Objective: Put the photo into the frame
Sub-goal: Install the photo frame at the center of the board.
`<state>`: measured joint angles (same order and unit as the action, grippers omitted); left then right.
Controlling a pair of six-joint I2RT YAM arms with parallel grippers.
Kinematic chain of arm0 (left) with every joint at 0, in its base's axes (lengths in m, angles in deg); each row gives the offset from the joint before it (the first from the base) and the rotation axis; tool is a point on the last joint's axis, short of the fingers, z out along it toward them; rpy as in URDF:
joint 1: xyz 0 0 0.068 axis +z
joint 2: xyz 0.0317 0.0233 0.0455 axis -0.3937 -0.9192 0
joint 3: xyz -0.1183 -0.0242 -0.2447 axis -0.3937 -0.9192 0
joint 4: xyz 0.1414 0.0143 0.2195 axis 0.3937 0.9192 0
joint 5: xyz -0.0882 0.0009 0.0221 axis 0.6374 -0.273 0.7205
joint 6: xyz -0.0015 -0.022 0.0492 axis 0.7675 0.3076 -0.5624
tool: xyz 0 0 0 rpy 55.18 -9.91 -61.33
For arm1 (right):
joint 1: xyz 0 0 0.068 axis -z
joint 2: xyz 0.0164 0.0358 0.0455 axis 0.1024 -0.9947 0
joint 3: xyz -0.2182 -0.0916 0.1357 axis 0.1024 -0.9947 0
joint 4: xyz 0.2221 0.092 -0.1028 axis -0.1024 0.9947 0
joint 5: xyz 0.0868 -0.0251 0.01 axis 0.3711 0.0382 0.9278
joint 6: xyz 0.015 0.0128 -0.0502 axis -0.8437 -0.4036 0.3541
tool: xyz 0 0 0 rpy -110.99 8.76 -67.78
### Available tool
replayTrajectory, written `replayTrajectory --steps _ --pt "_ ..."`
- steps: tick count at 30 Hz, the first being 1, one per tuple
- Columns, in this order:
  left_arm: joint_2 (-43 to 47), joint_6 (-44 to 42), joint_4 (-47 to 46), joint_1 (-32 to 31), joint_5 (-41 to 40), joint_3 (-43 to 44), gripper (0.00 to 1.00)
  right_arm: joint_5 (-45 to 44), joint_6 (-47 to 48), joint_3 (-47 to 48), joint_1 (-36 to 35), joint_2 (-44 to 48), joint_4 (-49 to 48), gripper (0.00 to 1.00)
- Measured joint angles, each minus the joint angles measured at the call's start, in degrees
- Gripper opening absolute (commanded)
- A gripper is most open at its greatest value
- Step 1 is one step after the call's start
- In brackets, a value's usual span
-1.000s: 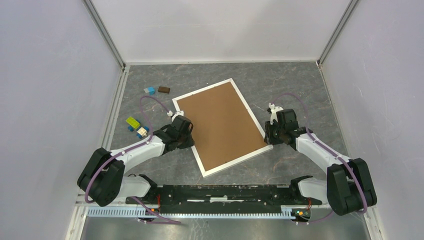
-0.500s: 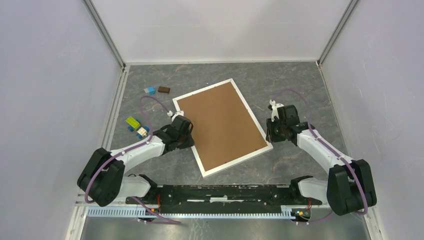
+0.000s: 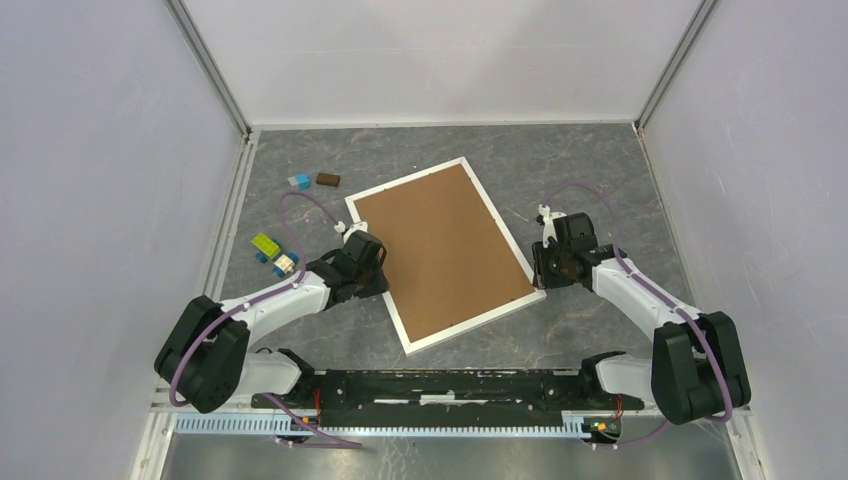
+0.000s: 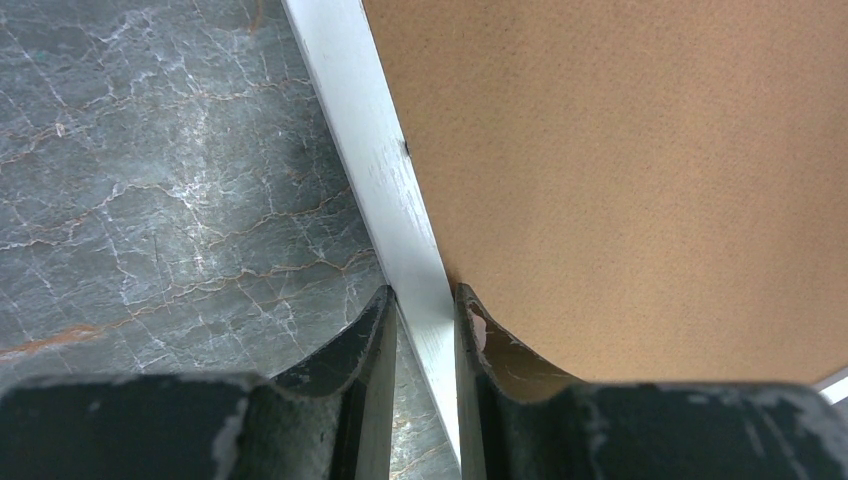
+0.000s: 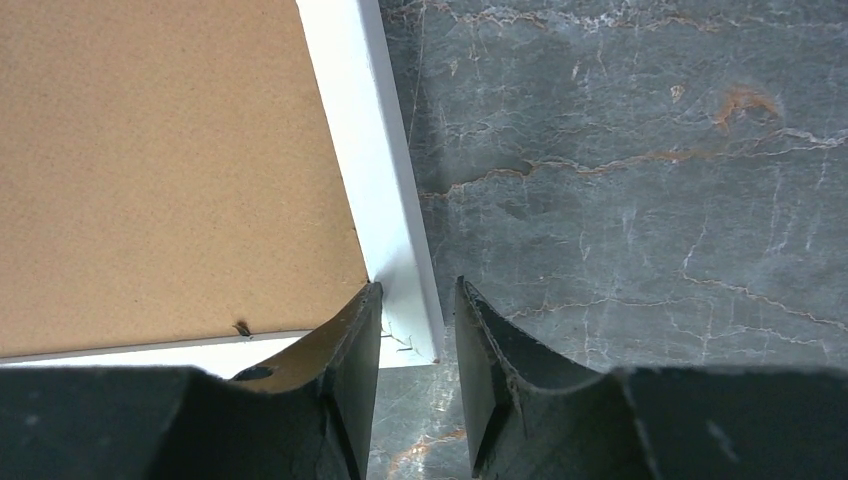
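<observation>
The white frame (image 3: 475, 322) lies flat and turned at an angle in the middle of the table, with a brown backing board (image 3: 440, 250) filling it. The photo is hidden. My left gripper (image 3: 380, 287) is shut on the frame's left rim (image 4: 370, 150), one finger on the marble side and the other over the board (image 4: 620, 170). At the near right corner, my right gripper (image 3: 541, 284) straddles the rim (image 5: 375, 150). Its jaws are open, with a gap showing between the rim and the outer finger (image 5: 480, 330).
Small blocks lie left of the frame: a blue one (image 3: 299, 180), a brown one (image 3: 328, 180), a yellow-green one (image 3: 265, 243) and a cream-white one on blue wheels (image 3: 283, 263). White enclosure walls rise close on the left, right and far sides.
My right gripper has shifted slightly along the frame's near right corner and its jaws have loosened. The left arm and the frame have stayed where they were.
</observation>
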<state>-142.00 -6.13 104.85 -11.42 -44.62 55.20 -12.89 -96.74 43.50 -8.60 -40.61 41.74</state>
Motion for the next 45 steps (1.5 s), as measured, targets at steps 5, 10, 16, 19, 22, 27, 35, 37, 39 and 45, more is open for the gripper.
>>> replayTrajectory --steps 5,10,16,19,22,27,35,37,39,45 --pt "0.0 0.02 0.0 0.0 0.0 0.0 0.02 0.04 0.22 -0.13 -0.07 0.02 -0.15 0.4" --pt "0.0 0.02 0.0 0.0 0.0 0.0 0.02 0.11 0.22 -0.13 -0.39 -0.66 -0.52 0.41" --pt "-0.02 0.0 0.0 0.0 0.0 0.0 0.02 -1.05 0.24 -0.04 -2.32 -2.56 -1.14 0.41" --pt "-0.02 0.0 0.0 0.0 0.0 0.0 0.02 -2.58 0.17 0.44 -2.89 -3.08 -0.74 0.42" --pt "-0.02 0.0 0.0 0.0 0.0 0.0 0.02 -4.11 0.0 1.46 -3.8 -4.13 0.26 0.43" --pt "-0.02 0.0 0.0 0.0 0.02 0.0 0.02 -6.67 0.0 3.72 -5.73 -7.1 2.69 0.44" --pt "-0.5 -1.62 -0.48 0.63 -0.92 0.26 0.02 -6.08 0.31 2.64 -6.27 -6.69 -1.66 0.61" --pt "-0.98 -2.1 -0.31 1.38 -2.51 0.85 0.02 -4.7 -0.17 0.76 -6.1 -5.84 -7.1 0.64" --pt "-1.64 -2.64 0.07 1.49 -2.93 1.6 0.02 -0.17 -1.92 -1.27 -6.45 -5.2 -12.68 0.65" --pt "-4.39 -4.94 3.39 1.36 -3.87 5.27 0.02 2.71 -3.89 -6.88 -6.67 -1.55 -19.8 0.66"
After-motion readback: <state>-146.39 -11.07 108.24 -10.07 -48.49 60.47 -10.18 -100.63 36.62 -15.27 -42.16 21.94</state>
